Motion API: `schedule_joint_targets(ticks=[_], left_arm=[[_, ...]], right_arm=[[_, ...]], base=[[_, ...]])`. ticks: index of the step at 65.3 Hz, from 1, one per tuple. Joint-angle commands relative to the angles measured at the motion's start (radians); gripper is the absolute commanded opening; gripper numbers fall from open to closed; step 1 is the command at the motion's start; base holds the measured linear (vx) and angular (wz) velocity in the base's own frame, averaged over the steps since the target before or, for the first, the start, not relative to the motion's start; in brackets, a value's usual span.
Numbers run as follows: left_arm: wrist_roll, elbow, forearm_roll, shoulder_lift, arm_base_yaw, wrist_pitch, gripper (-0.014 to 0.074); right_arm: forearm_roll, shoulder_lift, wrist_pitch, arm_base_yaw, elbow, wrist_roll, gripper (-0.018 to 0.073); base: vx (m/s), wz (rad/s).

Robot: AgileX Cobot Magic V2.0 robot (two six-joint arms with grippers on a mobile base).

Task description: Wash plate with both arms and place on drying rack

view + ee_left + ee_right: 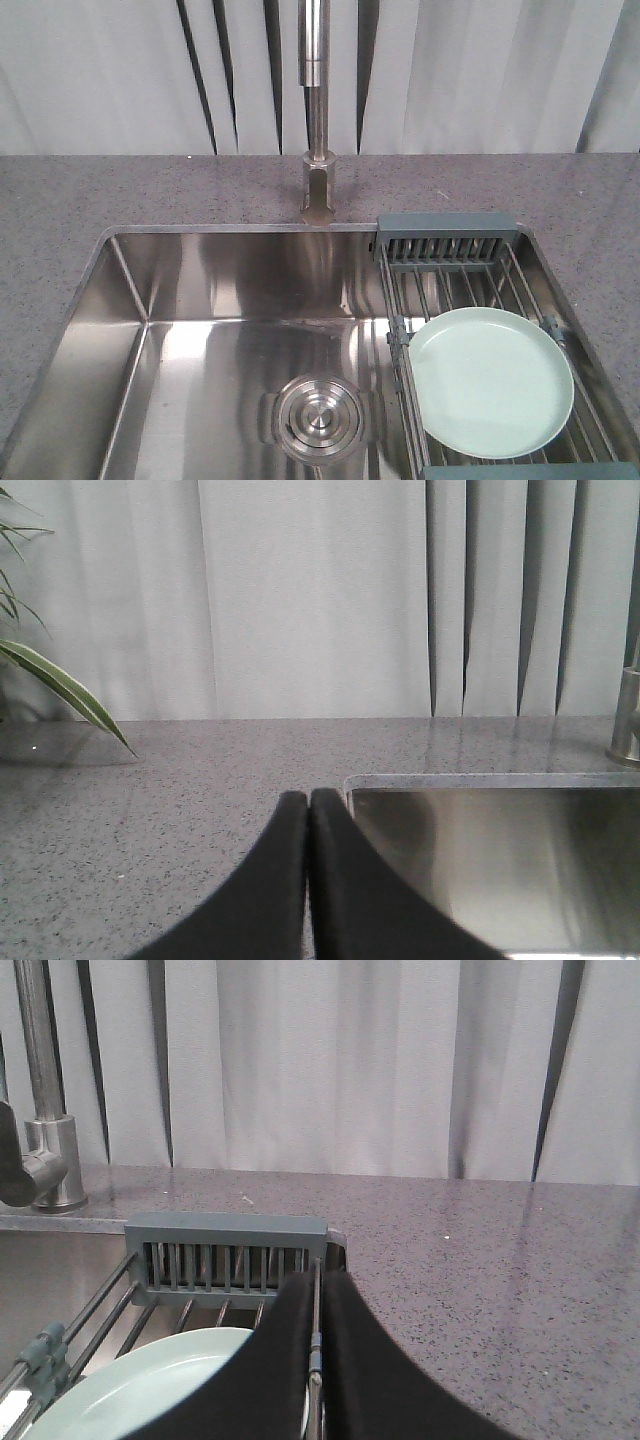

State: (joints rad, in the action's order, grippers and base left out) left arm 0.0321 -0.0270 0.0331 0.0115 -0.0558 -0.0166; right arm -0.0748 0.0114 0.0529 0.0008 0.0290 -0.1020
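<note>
On the drying rack [470,275] over the sink's [200,330] right end, the plate [492,381] lies flat on the rods, easy to reach. Left claw [308,798] and right claw [320,1282] hover pressed together, empty, near the sink's rim above the surface [100,200].

Glossy, smooth pale-green plate [492,381]. Brushed, reflective steel sink [200,330] and tap [318,120]. Steel-wire drying rack [452,272] with matt grey-blue plastic ends. Speckled grey stone-look desk [120,195], faintly sheened. Matt black end effectors [308,802] [318,1285]. Soft white cloth curtains [100,70].
</note>
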Motion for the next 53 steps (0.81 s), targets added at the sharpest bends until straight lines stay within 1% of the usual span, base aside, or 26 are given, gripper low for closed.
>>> schedule_joint_targets(ticks=[1,53], left_arm=[[-0.004,0.026,0.01,0.014,0.0,0.073,-0.0006],[-0.004,0.026,0.01,0.014,0.0,0.073,-0.0006]], right_arm=[[0.0,0.004,-0.083,-0.005,0.003,-0.004,0.0019],[0.0,0.004,-0.079,-0.005,0.002,-0.004,0.0019]], base=[[0.0,0.0],[0.0,0.0]])
